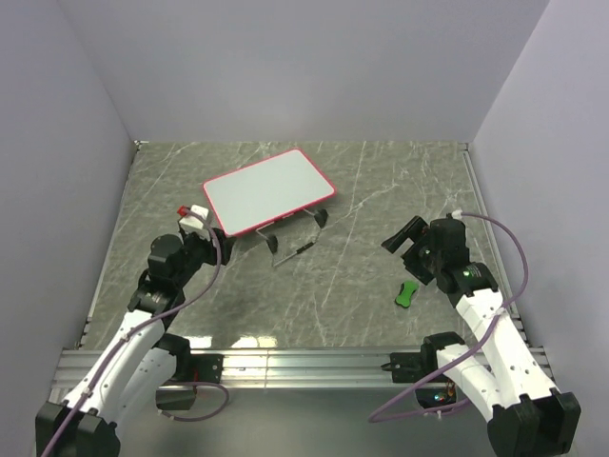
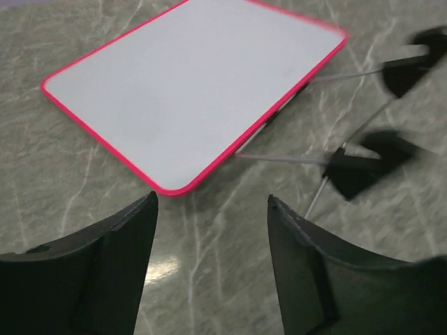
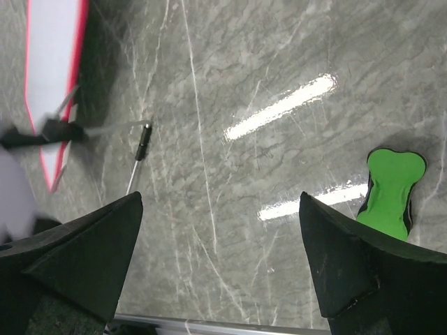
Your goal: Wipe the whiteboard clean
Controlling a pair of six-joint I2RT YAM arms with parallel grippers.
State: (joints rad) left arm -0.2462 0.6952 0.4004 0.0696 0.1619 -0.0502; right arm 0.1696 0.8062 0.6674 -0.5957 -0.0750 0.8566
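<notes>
Blank whiteboard [image 1: 266,190] on table [image 1: 381,190]

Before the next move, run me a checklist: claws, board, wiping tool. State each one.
1. Left claw open and empty: ok.
2. Right claw open and empty: ok.
3. Green block picked up for wiping: not ok, it lies loose beside the right claw.
4. Whiteboard face unobstructed: ok.
5. Marks on the whiteboard: none visible in the left wrist view, ok.
6. Whiteboard steady on its wire stand: cannot tell.
</notes>
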